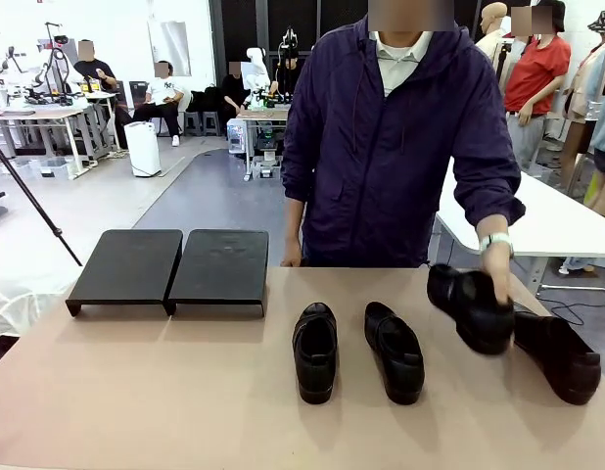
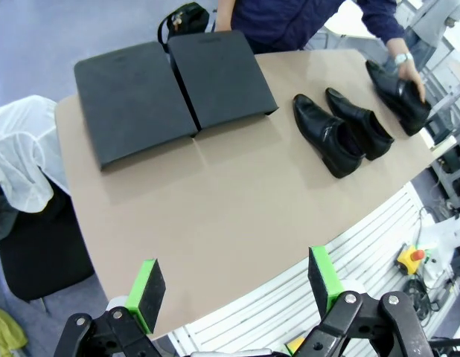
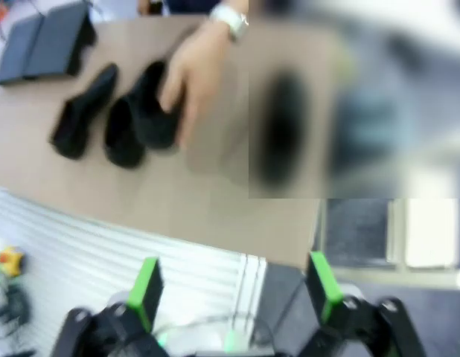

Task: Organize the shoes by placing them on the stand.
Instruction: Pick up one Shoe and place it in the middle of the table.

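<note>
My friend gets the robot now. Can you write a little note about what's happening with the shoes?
Left gripper: open, holding nothing.
Right gripper: open, holding nothing.
Shoes: two side by side in the middle, one at the right, one gripped by the person's hand.
Stand: far left, no shoes on it yet.
Done: nothing. Left: all four shoes.

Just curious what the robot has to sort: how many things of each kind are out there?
Shoes: 4 (one under the person's hand)
Black stands: 2
Total: 6
</note>
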Robot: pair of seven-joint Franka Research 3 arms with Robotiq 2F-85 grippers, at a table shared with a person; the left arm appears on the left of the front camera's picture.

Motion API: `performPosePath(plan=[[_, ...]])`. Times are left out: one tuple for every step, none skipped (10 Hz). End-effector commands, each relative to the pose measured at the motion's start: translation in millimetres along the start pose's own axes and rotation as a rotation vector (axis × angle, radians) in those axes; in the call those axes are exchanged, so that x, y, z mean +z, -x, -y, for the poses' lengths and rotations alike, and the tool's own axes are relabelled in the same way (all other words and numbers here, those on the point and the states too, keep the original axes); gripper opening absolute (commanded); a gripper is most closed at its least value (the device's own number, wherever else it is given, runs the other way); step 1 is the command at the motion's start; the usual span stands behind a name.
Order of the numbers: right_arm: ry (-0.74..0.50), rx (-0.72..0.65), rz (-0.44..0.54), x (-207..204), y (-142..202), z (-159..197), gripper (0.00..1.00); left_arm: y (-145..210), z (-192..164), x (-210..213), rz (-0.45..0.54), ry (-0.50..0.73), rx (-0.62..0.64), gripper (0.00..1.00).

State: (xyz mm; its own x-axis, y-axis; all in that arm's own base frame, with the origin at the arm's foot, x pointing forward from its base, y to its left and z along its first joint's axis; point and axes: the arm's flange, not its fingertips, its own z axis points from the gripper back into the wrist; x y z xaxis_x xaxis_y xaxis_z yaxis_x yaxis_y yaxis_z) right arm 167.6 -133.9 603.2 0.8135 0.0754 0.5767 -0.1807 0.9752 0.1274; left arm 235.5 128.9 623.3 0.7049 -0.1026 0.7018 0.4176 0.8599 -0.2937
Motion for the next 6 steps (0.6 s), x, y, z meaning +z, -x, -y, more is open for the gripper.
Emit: performPosePath(plan=[[0.012,-0.045,-0.024,9.3,30.9,12.2,1.00,-0.4,-0.7,2.3,-0.007,-0.002,-0.016,1.00],[0.016,-0.069,-0.032,6.1,37.0,11.6,1.00,-0.4,-0.7,2.3,-0.007,-0.002,-0.016,1.00],[0.006,-0.071,-0.031,2.8,37.6,10.7,1.00,-0.4,-0.7,2.3,-0.007,-0.002,-0.016,1.00],[0.007,-0.071,-0.026,-0.8,33.9,8.4,1.00,-0.4,-0.7,2.3,-0.007,-0.002,-0.016,1.00],[0.007,-0.059,-0.027,-4.8,24.4,1.0,1.00,-0.4,-0.7,2.3,-0.007,-0.002,-0.016,1.00],[0.017,-0.078,-0.042,-11.9,10.5,-9.4,1.00,-0.4,-0.7,2.3,-0.007,-0.002,-0.016,1.00]])
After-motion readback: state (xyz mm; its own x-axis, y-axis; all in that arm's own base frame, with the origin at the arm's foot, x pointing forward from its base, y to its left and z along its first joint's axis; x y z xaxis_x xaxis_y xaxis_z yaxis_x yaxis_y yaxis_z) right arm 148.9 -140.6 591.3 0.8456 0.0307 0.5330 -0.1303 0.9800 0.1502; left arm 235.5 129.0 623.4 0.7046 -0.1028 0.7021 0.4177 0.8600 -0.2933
